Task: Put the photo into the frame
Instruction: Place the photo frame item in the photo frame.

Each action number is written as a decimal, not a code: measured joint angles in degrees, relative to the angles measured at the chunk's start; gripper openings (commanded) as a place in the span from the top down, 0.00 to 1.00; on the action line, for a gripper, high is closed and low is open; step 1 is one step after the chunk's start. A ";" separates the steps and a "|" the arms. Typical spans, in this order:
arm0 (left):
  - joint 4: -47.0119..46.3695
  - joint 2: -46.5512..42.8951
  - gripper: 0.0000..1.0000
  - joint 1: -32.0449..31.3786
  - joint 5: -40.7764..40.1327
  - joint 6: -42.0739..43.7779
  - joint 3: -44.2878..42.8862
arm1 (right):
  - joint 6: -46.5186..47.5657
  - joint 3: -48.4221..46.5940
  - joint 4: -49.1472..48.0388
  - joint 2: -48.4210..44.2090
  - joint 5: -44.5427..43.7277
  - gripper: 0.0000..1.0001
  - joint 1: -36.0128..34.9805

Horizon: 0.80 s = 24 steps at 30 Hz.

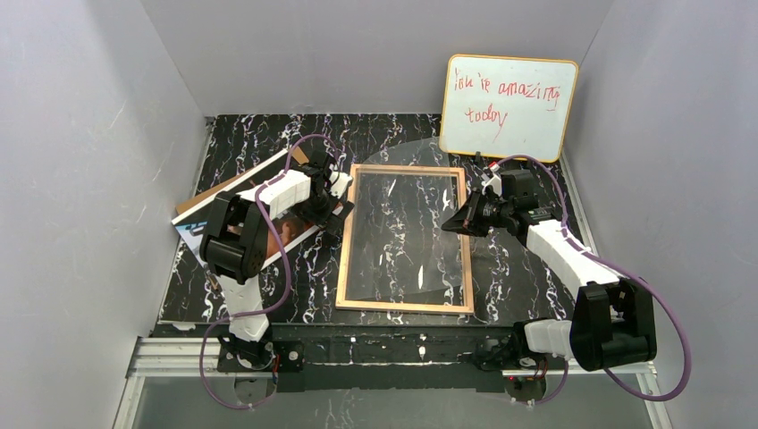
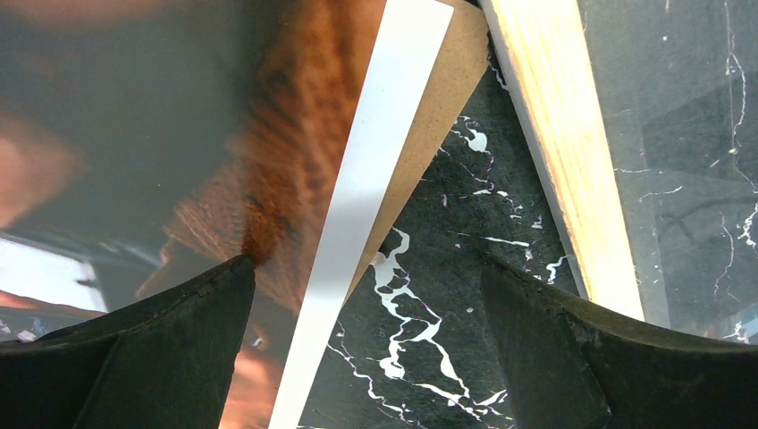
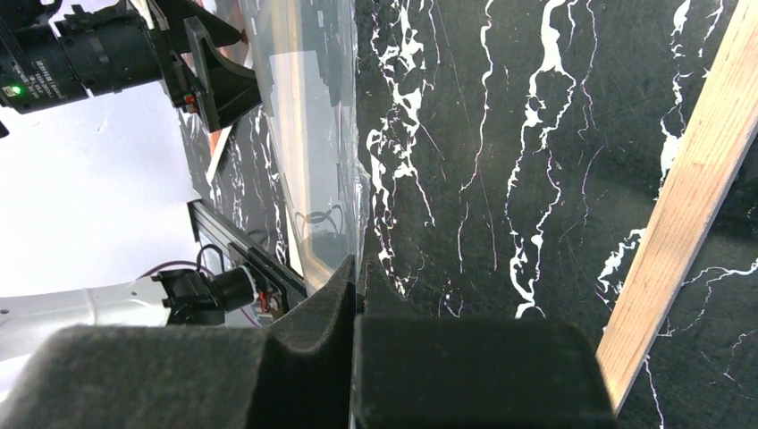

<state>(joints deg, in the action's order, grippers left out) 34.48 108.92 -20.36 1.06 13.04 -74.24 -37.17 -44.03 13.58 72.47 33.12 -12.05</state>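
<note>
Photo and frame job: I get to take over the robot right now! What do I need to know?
Left gripper: open, low over the photo edge. The photo lies on the backing board, left of the frame.
Right gripper: shut on the clear pane, which seems lifted off the frame.
Done: backing board out, pane raised.
Left: grab the photo and put it in.

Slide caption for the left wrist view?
Open left gripper poised over the white-bordered edge of the photo, brown backing board beneath it, wooden frame alongside.
</note>
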 measured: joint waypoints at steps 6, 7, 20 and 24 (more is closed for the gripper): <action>-0.07 0.00 0.04 0.00 -0.22 0.04 0.07 | 0.50 0.00 0.46 0.11 -0.87 0.97 0.00; -0.11 0.00 0.04 0.00 -0.33 0.07 0.09 | 0.70 0.00 0.66 0.20 -1.18 0.98 0.00; -0.48 -0.09 0.05 0.00 -0.66 0.24 0.39 | 1.57 0.00 2.86 1.31 -2.78 0.98 0.04; -0.66 -0.22 0.05 0.00 -0.66 0.26 0.57 | 1.53 0.00 2.78 1.42 -2.73 0.98 0.04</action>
<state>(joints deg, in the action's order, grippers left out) 33.82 108.71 -20.36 0.40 13.30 -73.67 -35.64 -44.03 16.36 73.89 30.39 -12.01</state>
